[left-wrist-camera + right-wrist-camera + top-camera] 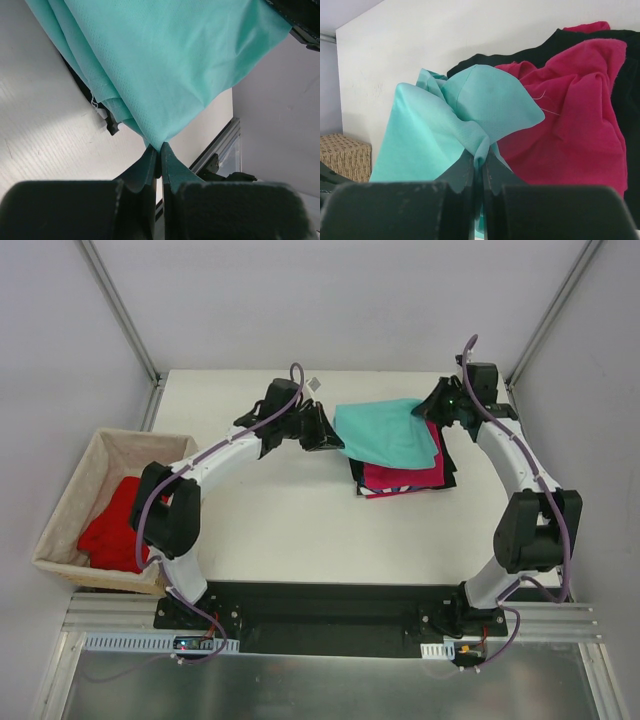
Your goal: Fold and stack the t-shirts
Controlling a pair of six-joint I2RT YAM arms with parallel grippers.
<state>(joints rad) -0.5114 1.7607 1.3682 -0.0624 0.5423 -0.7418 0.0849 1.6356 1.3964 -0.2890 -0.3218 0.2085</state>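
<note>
Evidently both arms were bent in toward the stack of t-shirts [368,480] on the white table [290,535]. The left arm [215,458] rose from its base, folded at the elbow and stretched across to the stack's left edge. There the left gripper [322,430] had its fingers pressed together on a pinch of the teal-green t-shirt [385,435]. The right arm [515,465] curved up along the stack's right side, its wrist turned in toward the stack's far right corner. The right gripper [435,405] was likewise clamped on the teal-green shirt, on a bunched corner of the cloth, as its wrist view showed.

Between the two grippers the teal-green shirt was spread over the top of the stack. Under it lay the magenta-pink t-shirt [410,475], and beneath that the black t-shirt [449,468] showed at the stack's left and right edges.

Well to the left of the stack sat the wicker basket [70,490], lined with pale cloth. The bright red t-shirt [115,525] lay crumpled inside it.
</note>
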